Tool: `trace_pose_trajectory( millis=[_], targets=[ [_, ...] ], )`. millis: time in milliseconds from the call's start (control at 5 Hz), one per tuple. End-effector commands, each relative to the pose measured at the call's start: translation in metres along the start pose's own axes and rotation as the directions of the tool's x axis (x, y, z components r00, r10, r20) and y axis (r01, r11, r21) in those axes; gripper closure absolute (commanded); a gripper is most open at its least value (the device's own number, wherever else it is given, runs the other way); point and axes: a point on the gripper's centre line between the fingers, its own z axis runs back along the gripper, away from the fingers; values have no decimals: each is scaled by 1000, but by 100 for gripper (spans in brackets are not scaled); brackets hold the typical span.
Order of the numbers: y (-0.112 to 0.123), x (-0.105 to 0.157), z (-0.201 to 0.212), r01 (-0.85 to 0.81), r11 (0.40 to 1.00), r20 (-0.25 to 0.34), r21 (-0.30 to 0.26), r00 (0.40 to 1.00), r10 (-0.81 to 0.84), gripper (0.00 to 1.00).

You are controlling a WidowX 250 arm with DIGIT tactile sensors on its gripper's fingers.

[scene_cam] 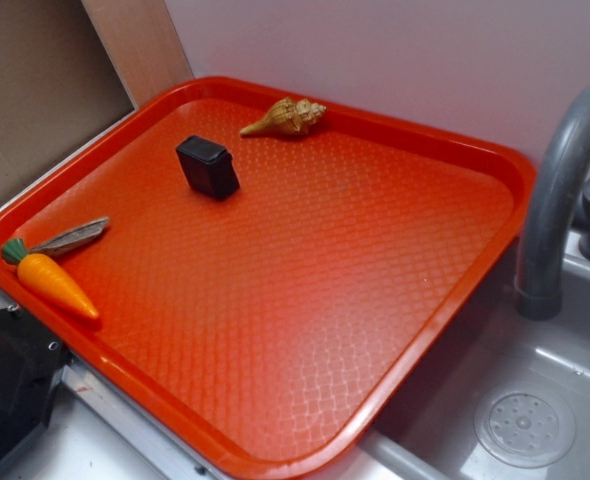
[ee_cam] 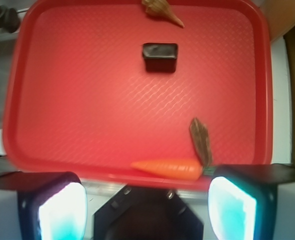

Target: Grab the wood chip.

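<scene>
Fingers: right up against the wrist lens, the gripper shows two pale pads glowing at the bottom corners, standing wide apart with nothing between them
Gripper position: hanging over the near edge of the tray, above the carrot and wood chip; I cannot make it out in the exterior view
Carrot: the orange toy carrot lies along the tray's near rim, its green top towards the right-hand pad; in the exterior view it sits in the left corner
Wood chip: the wood chip, a thin grey-brown sliver, lies flat on the tray floor just beyond the carrot, one pointed end touching or nearly touching the green top, the other angling away; seen from the side it forms a narrow V with the carrot
Black block: a small dark box stands further in, well apart from the chip
Seashell: a tan spiral seashell rests at the far rim
Tray: red, textured tray, sitting beside a sink
Faucet: a grey faucet rises next to the tray
</scene>
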Motion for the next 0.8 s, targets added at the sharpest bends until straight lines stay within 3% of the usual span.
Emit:
trace_pose_trajectory(
  millis=[0, 600],
  targets=[
    [33, 14, -47, -10, 998, -7, 60, 1000, 10, 0],
    [63, 6, -135, 15, 986, -154, 166, 988, 11, 0]
  ],
)
